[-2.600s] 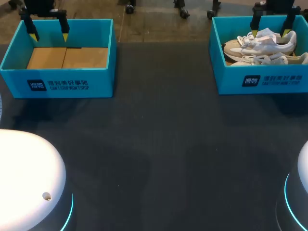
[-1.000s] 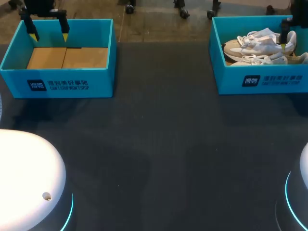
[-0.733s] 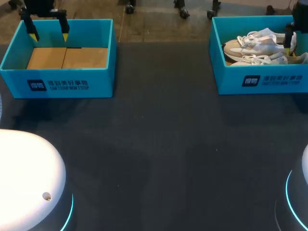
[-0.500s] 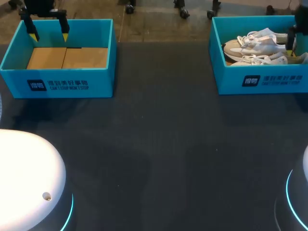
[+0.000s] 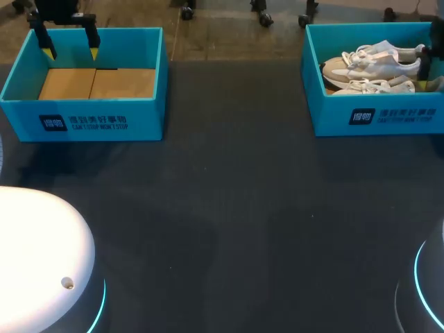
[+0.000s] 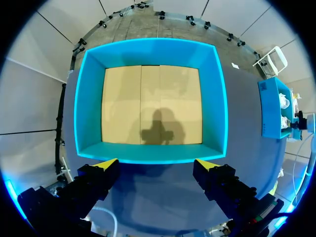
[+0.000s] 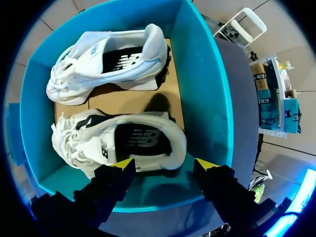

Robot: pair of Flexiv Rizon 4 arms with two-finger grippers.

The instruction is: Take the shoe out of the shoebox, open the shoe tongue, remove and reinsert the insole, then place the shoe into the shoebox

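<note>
Two white sneakers lie side by side in the blue shoebox (image 5: 374,118) at the far right; in the head view one (image 5: 374,61) lies behind the other (image 5: 371,86). My right gripper (image 5: 424,75) hangs low at their heel end. In the right wrist view its open fingers (image 7: 163,165) straddle the heel of the nearer sneaker (image 7: 123,140), without a clear hold; the other sneaker (image 7: 108,59) lies beyond it. My left gripper (image 5: 69,41) stands open above the left box, its fingers (image 6: 157,164) apart over the near wall.
The left blue box (image 5: 83,118) holds only a cardboard floor (image 6: 150,103). The dark table (image 5: 229,222) spreads between the two boxes. The right box's walls (image 7: 207,98) stand close around my right gripper.
My right gripper has moved to the right and down, from over the laces to the heels, and its fingers have drawn somewhat closer. The left arm has not moved.
</note>
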